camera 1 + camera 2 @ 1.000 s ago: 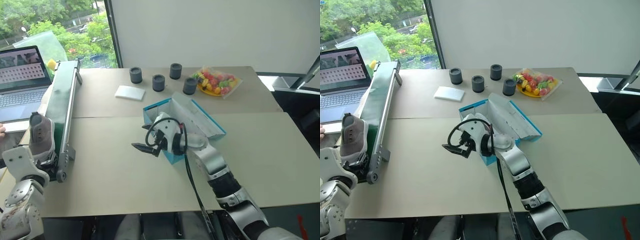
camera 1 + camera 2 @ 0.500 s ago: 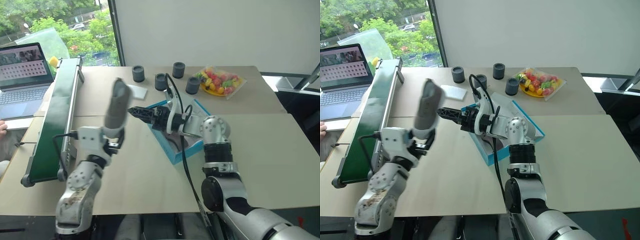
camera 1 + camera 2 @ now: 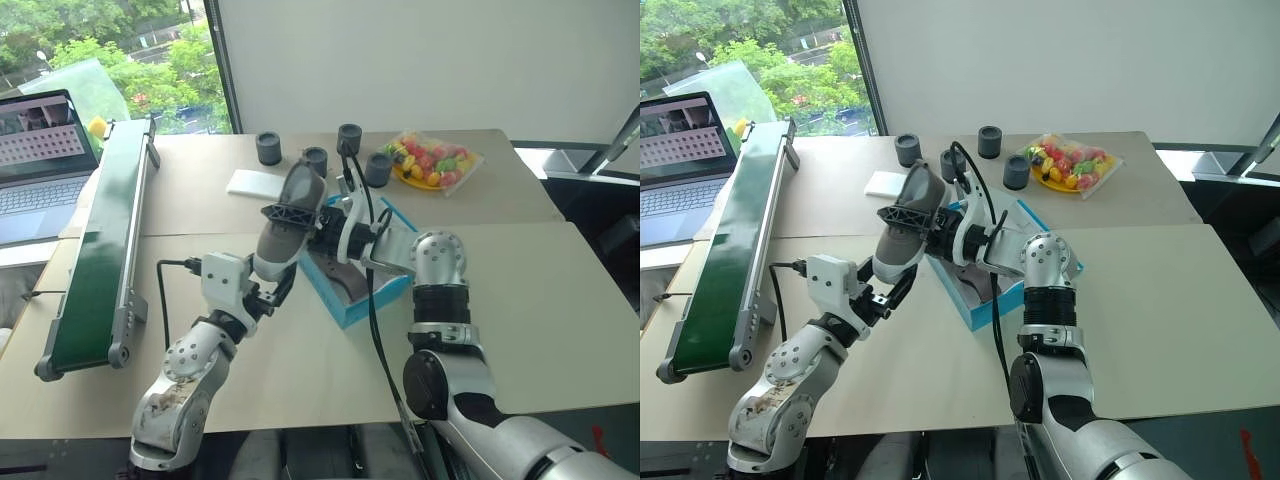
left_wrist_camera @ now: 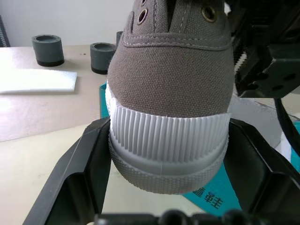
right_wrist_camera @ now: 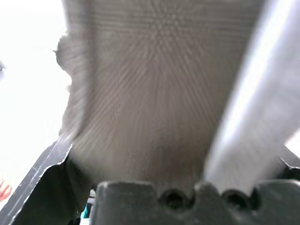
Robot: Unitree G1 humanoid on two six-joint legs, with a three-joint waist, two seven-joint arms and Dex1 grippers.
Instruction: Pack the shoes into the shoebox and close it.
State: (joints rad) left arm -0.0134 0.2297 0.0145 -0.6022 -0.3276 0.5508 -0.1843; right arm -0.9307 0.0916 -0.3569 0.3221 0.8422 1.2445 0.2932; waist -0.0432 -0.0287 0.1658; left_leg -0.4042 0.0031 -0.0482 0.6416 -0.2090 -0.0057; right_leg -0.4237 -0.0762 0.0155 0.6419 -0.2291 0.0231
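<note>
Centre of frame, the left gripper [image 4: 164,187] clamps the toe of a grey canvas shoe [image 3: 285,225], held upright above the open shoebox [image 3: 352,300]; the right gripper [image 3: 902,213] spreads wide around its middle; light, soft-sided, so grip the stiff rubber ends.

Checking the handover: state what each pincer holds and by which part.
The left pincer grips the sneaker across its ribbed toe end. The right pincer brackets its upper part with fingers wide; a grip cannot be told.
</note>
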